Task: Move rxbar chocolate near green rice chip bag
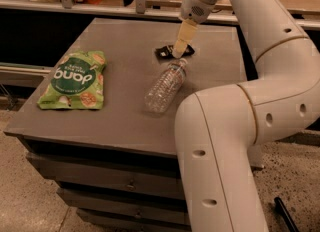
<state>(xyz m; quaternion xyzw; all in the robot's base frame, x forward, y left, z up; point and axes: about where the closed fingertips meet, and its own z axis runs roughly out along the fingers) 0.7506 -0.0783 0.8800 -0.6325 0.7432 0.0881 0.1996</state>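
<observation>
One gripper [178, 52], cream-coloured, hangs tip-down just beyond the cap end of the clear plastic water bottle [165, 86], w/ its tip at the rxbar chocolate [164, 52]. Touching vs. hovering just above: can't tell. Whether the gripper is spread or closed also can't be made out from this angle, since it reads as one tapered shape.

Rxbar chocolate lies flat on the grey table [125, 121], near the bottle's cap, on the far side of it. It's partly hidden behind the gripper tip, w/ black wrapper showing on both sides of the tip. Bottle lies on its side, cap toward the table's far edge, base toward the camera, apparently not touching the rxbar.

Green rice chip bag [73, 80] lies flat, well apart from the bottle, across bare tabletop toward the pic's left, approx level w/ the bottle's body. Its "dang" lettering reads upside down.

White robot arm [225, 141] stands in the foreground beside the bottle's base, on the side opp. the bag. It arcs over and ends at the gripper beyond the bottle's cap. Drawer fronts [110, 176] sit under the tabletop, below the bottle's near end.
</observation>
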